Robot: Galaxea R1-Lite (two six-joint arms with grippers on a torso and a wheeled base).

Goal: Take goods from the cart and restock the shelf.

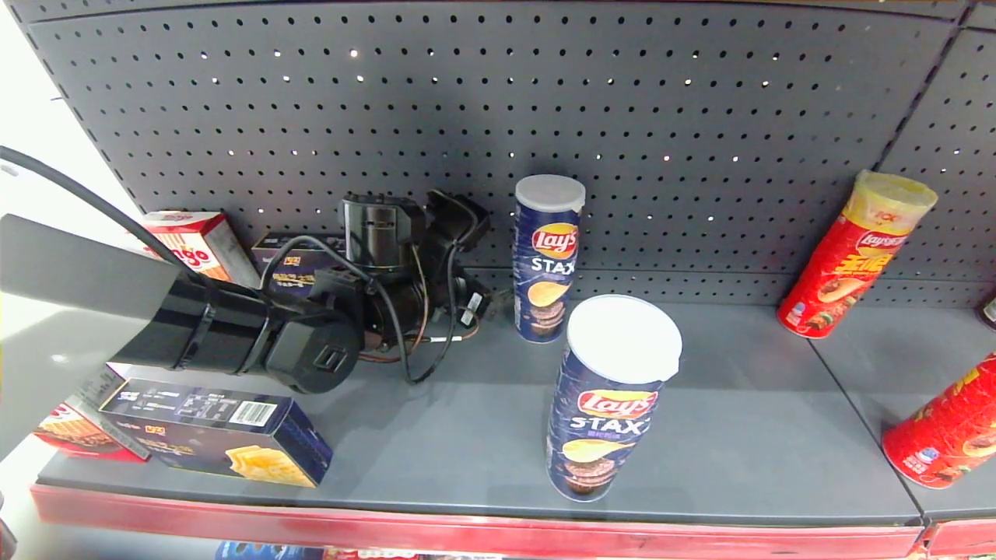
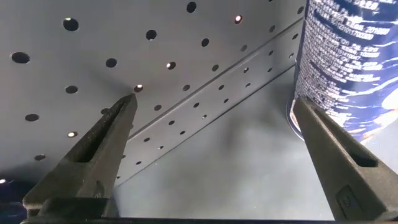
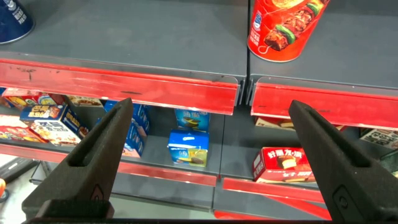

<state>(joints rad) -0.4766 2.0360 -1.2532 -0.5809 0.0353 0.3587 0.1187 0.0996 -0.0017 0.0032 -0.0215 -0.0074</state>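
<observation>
Standing upright at the far middle of the shelf (image 1: 739, 435), a lidded blue chip can (image 1: 547, 260) sits just right of the left gripper (image 2: 214, 99), whose fingers are spread around nothing. A second blue can (image 1: 607, 397), also lidded, stands nearer, and red cans (image 1: 856, 253) sit farther right. The right gripper (image 3: 210, 102), also spread, faces the shelf's front edge.

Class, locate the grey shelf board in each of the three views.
Head: shelf board between pegboard and red edge.
Left wrist: shelf board below pegboard, under a blue can.
Right wrist: shelf board behind red edge, under a blue can.
Landmarks: pegboard for left wrist, red edge for right.
</observation>
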